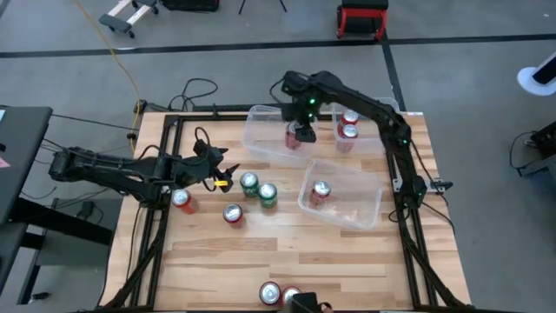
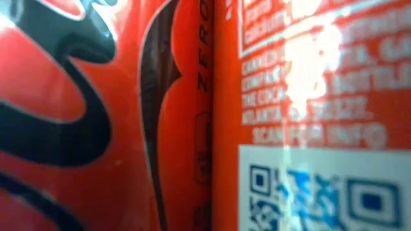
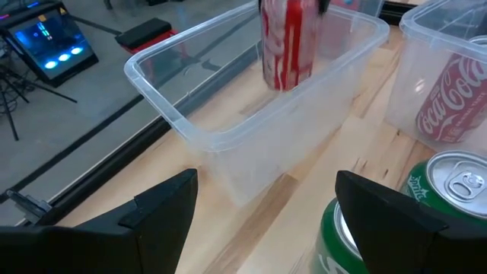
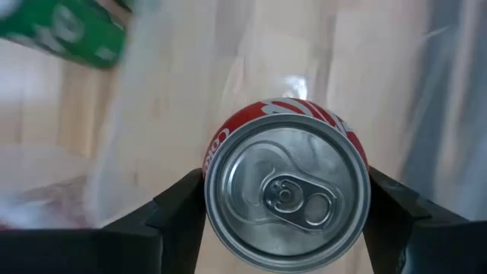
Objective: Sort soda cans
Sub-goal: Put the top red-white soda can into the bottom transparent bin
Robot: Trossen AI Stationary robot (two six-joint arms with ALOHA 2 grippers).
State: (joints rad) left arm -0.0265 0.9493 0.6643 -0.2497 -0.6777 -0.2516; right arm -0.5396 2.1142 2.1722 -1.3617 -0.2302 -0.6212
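Note:
My right gripper (image 1: 301, 130) is shut on a red soda can (image 4: 285, 190) over the clear far-left bin (image 1: 259, 122); the left wrist view shows that can (image 3: 288, 42) upright at the bin's opening. My left gripper (image 3: 266, 213) stands open at the table's left, with nothing between its fingers, close beside two upright green cans (image 1: 249, 183) (image 1: 268, 195). Four red cans (image 1: 182, 200) (image 1: 233, 214) stand on the table. Another red can (image 1: 321, 193) stands in the middle bin (image 1: 369, 209), and two more (image 1: 348, 124) stand in the far-right bin (image 1: 373, 139). My right gripper pinches the red can's side wall (image 4: 211, 161) just under its top rim, one finger (image 4: 179, 209) on each side. The fingers come from above, pointing steeply down. The can hangs upright, its silver top toward the wrist camera; whether its base touches the bin floor I cannot tell.
Two red cans (image 1: 270, 294) (image 1: 291, 296) stand at the table's near edge and fill the low view (image 2: 96, 115). The three clear bins take up the far and right part of the table. Bare wood (image 1: 261, 252) lies between the loose cans and the near edge.

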